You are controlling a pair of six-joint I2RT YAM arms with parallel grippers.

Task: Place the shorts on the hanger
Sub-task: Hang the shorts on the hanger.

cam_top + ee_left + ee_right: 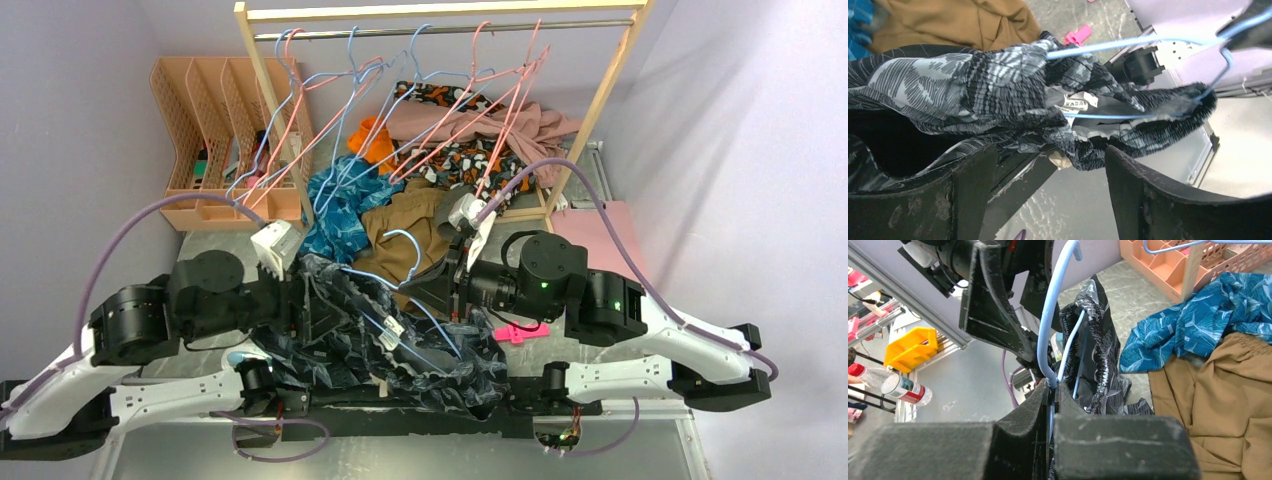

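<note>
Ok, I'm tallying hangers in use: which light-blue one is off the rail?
The hanger pinched in the right fingers, its wire threaded inside the shorts; the other blue hangers hang from the rail.

A teal leaf-print garment (340,205) lies crumpled against a brown garment (400,222) on the desk (1098,20), a pink clip (518,331) nearby, peach file trays (205,110) beside a wooden rack (266,90).

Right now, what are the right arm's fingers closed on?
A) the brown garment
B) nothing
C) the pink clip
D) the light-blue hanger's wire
D: in the right wrist view the right fingers are pinched together on the wire of the light-blue hanger, which passes into the shorts.
</note>
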